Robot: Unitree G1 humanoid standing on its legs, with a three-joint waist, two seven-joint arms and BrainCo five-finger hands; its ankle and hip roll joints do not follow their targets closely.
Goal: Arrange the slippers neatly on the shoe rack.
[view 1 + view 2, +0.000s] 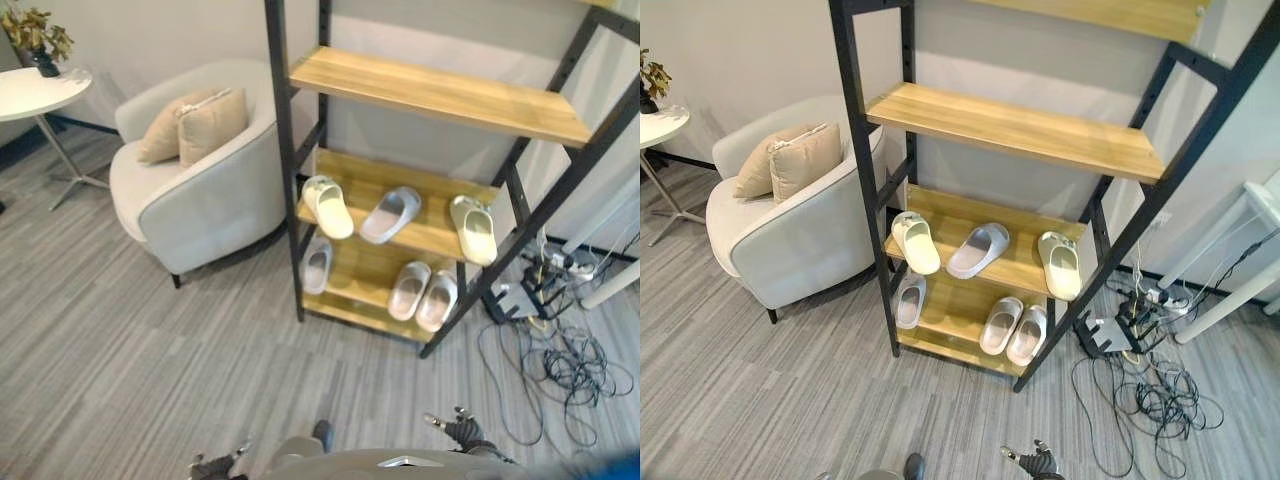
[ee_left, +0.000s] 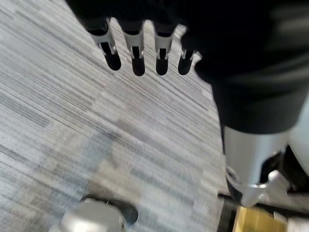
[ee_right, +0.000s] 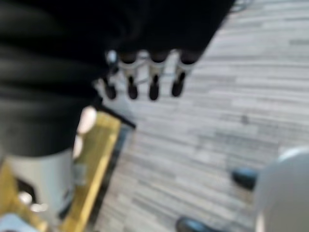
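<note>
The shoe rack (image 1: 440, 95) has a black frame and wooden shelves and stands against the wall. On its middle shelf lie a cream slipper (image 1: 328, 206) at the left, a grey slipper (image 1: 390, 214) in the middle and a pale slipper (image 1: 474, 228) at the right. The bottom shelf holds a grey slipper (image 1: 317, 265) at the left and a whitish pair (image 1: 424, 294) at the right. My left hand (image 2: 138, 55) and right hand (image 3: 153, 79) hang low over the carpet, well short of the rack, fingers straight and holding nothing.
A light armchair (image 1: 200, 190) with two beige cushions (image 1: 195, 125) stands left of the rack. A round white side table (image 1: 35, 90) with a plant is at the far left. Cables and a power strip (image 1: 555, 345) sprawl on the floor right of the rack.
</note>
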